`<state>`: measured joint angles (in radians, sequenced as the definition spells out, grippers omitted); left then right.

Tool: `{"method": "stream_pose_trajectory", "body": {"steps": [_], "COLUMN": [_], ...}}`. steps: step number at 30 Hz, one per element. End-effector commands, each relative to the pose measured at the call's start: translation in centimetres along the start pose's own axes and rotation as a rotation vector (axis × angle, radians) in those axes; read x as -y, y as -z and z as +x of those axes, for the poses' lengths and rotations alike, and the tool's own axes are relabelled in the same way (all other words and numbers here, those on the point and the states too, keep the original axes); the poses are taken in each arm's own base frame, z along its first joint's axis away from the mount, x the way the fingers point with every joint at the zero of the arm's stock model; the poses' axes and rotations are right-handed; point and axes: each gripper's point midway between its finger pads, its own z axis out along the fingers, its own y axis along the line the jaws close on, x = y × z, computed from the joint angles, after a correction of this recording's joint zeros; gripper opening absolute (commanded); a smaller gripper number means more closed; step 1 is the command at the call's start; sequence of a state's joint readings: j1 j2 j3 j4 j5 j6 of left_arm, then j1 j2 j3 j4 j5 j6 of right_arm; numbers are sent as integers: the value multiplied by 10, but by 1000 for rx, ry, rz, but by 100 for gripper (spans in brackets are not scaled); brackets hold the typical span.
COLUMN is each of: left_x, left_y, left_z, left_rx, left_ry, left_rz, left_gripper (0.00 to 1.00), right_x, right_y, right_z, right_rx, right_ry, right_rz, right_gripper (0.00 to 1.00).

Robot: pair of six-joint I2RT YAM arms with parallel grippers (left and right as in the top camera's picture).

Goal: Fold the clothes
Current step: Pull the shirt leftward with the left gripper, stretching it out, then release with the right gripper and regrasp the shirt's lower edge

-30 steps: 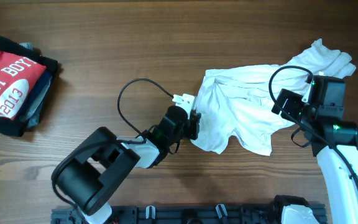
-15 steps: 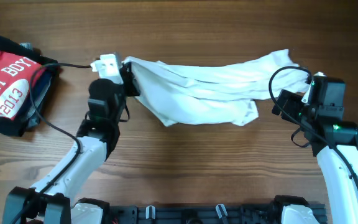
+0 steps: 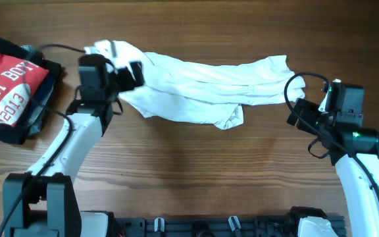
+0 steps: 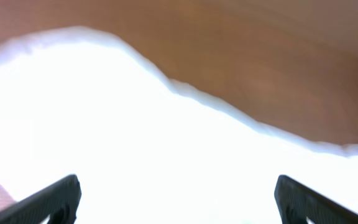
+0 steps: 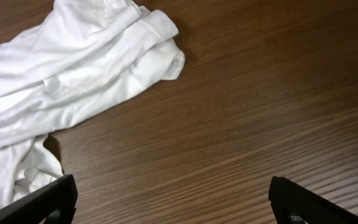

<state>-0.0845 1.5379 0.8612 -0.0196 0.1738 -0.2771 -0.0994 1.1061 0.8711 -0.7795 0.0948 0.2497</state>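
Left gripper [image 4: 176,190] unclenched, fingers spread wide, shirt [image 3: 202,82] filling the gap between and ahead of them. Right gripper [image 5: 173,190] likewise spread, empty, shirt end ahead-left of fingers, apart.

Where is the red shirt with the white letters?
In the overhead view, the folded red shirt with white letters lies on a dark clothes pile at the far left, beside the left claw.

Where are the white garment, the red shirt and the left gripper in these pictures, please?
white garment [image 3: 202,89]: overhead view, middle of the stretched cloth.
red shirt [image 3: 4,89]: overhead view, its printed front.
left gripper [image 3: 135,74]: overhead view, between its fingertips.
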Motion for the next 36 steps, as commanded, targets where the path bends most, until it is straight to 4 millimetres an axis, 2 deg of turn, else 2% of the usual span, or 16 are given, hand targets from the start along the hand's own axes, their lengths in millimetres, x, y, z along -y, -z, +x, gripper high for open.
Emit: {"method": "stream_pose_trajectory", "body": {"steps": [1,5,7,12,14,16,18,21,23,27,28,29,30,31,33,36], "left_x": [63,96,121,162,169,160,157,156,148,147,145,144,144,149,154,111], "left_y": [8,21,11,-20,-31,-45,-52,-54,-58,-64,-66,-67,-66,-63,-24,29], "left_z": [78,148,174,206,216,211,200,195,186,188,191,192,193,196,206,195], "left_rx": [-334,-554,-587,-603,-589,-488,-391,-362,-299,-287,-291,-295,-298,-330,-495,-550], "left_ry": [202,204,271,385,405,400,382,381,383,431,429,427,417,402,286,237], "left_rz": [204,155,126,179,174,109,76,70,31,25,19,14,13,39,84,-81], "left_gripper": [100,100,100,100,99,94,69,45,49,48,31,7,4,4,4,4], "right_x": [1,1,1,1,1,1,1,1,-3,-3,-3,-3,-3,-2,-2,-4], "right_y": [0,0,0,0,0,0,0,0,0,0,0,0,0,0,0,-7], "right_z": [-1,-1,-1,1,1,1,1,1,1,1,1,1,1,1,2,3], "right_rx": [7,6,6,0,1,0,0,0,-5,-4,-4,-4,-4,-5,-7,-25], "right_ry": [-15,-16,-15,-14,-15,-15,-15,-15,-14,-14,-14,-14,-14,-14,-13,4], "right_rz": [2,2,2,3,3,3,3,-1,-20,-19,-19,-19,-19,-19,-18,-21], "right_gripper": [100,100,100,100,100,99,99,100,100,99,100,99,99,100,99,99]}}
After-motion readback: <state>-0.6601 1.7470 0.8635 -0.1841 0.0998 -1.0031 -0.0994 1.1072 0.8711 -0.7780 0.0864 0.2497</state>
